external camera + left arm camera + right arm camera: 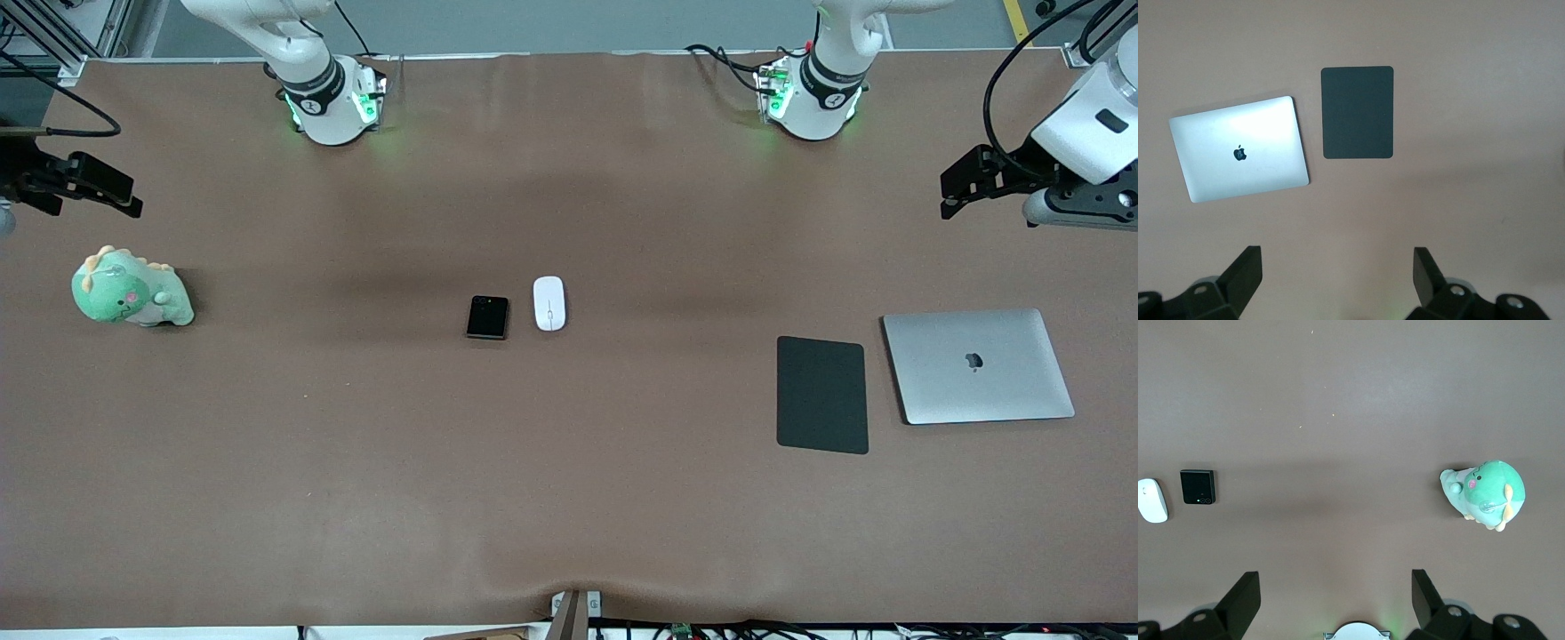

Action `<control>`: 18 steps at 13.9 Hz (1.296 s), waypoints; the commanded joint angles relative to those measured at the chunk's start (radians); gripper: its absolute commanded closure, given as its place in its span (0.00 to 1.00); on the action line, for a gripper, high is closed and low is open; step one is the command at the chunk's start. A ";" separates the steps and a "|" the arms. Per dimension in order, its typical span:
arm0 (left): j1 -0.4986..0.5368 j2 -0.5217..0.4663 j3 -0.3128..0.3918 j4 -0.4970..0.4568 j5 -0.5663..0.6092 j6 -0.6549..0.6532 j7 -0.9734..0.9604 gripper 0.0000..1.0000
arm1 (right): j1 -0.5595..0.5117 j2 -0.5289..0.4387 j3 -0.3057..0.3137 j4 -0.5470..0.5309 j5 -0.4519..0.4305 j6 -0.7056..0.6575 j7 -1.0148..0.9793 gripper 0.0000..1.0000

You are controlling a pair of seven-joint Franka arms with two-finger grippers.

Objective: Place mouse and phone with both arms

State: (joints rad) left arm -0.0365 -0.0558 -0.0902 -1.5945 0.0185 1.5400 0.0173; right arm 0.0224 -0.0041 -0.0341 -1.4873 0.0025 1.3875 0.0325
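Note:
The white oval mouse (548,303) and the small black folded phone (488,316) lie side by side at the middle of the brown table, the mouse toward the left arm's end. Both also show in the right wrist view, the phone (1198,486) and the mouse (1152,500). My left gripper (956,191) is open and empty, held high at the left arm's end of the table; in its wrist view (1337,257) only bare table lies between its fingers. My right gripper (107,188) is open and empty, held high at the right arm's end, as its wrist view (1336,580) shows.
A flat black rectangular pad (822,394) and a closed silver laptop (976,365) lie side by side toward the left arm's end, below the left gripper. A green dinosaur plush (131,289) sits toward the right arm's end. The arm bases (329,98) (813,89) stand at the table's back edge.

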 commanded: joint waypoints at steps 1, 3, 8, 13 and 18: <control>0.001 -0.018 -0.003 0.001 0.005 -0.021 0.003 0.00 | -0.010 -0.017 0.010 -0.024 0.005 0.012 -0.003 0.00; 0.003 -0.019 -0.003 0.001 0.005 -0.034 0.004 0.00 | -0.009 -0.017 0.010 -0.024 0.005 0.010 -0.005 0.00; 0.006 -0.013 0.000 0.005 0.003 -0.034 0.009 0.00 | -0.009 -0.016 0.010 -0.025 0.005 0.010 -0.003 0.00; 0.001 -0.016 -0.003 0.004 0.000 -0.043 0.001 0.00 | -0.012 -0.016 0.010 -0.024 0.005 0.008 -0.002 0.00; -0.034 0.069 -0.032 -0.007 -0.005 -0.066 -0.092 0.00 | -0.010 -0.016 0.011 -0.024 0.005 0.008 0.000 0.00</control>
State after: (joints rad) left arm -0.0522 -0.0145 -0.0990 -1.6046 0.0185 1.4879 -0.0198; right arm 0.0224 -0.0038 -0.0317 -1.4923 0.0025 1.3885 0.0325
